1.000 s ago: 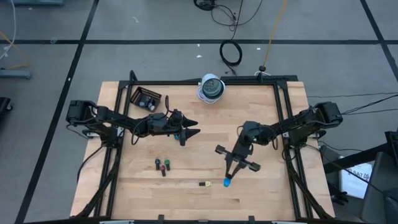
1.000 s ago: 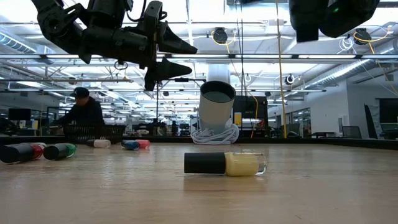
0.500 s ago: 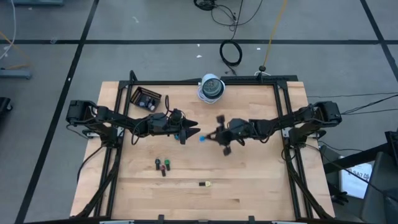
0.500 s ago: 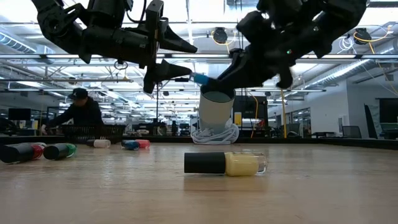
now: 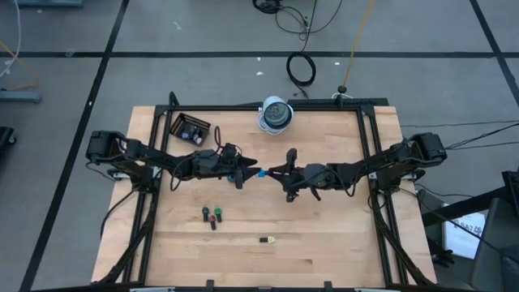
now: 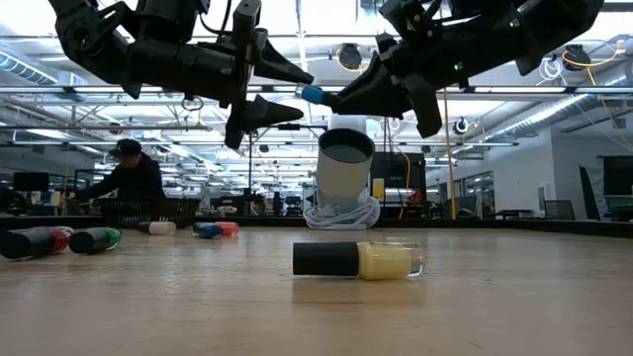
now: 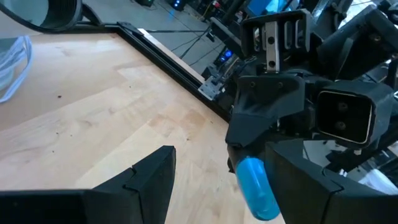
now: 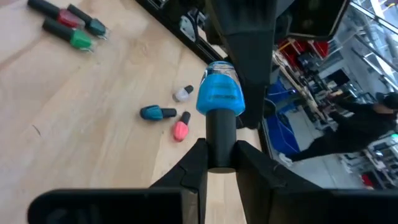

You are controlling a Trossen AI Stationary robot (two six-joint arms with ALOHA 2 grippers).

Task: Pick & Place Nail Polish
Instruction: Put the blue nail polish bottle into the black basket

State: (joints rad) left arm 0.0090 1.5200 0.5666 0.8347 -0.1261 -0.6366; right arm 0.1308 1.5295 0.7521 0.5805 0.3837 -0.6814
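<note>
Right gripper (image 5: 270, 172) is in mid-air above the bench (image 5: 340, 243) centre, jaws closed on the dark cap of a blue nail polish bottle (image 5: 262, 173); the blue body sticks out free beyond the tips. Left gripper (image 5: 252, 167) faces it tip to tip, jaws parted wide and holding nothing, with the blue body at or just inside their mouth. This reads as a hand-over in progress.

Other bottles lie on the bench: a yellow bottle (image 6: 359, 260) on its side near the front edge, a red bottle (image 5: 208, 214) and green bottle (image 5: 217, 215) side by side at front left.

Handling judgement: the bottle is light, rigid, probably glass, smooth and round, so it could roll or twist in a loose pinch. Best hold for the left jaws is across the body's middle.
</note>
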